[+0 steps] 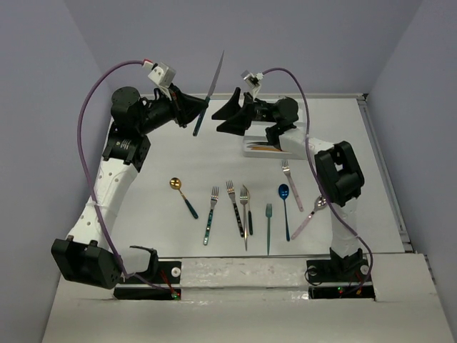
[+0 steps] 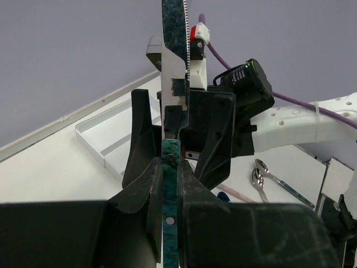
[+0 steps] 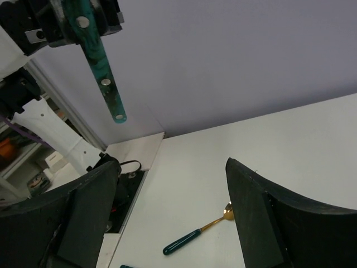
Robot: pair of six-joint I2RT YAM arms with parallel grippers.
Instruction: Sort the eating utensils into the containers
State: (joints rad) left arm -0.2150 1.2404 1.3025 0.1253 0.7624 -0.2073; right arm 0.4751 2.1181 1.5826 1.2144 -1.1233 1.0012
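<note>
Teal marbled, riveted knife (image 1: 213,82) handle, slim pointed silvery blade

Five forks (image 1: 268,227) lie on the tabletop (image 1: 143,214), two of them so close together that a further piece between them could not be ruled out. There are four spoons: one gold spoon (image 1: 176,184), one blue spoon (image 1: 284,191) and two silver spoons (image 2: 257,178) (the pair shows best in the left wrist view). One knife (image 1: 212,89) can be counted. One white tray (image 1: 251,151) holds utensils too hidden to count.
</note>
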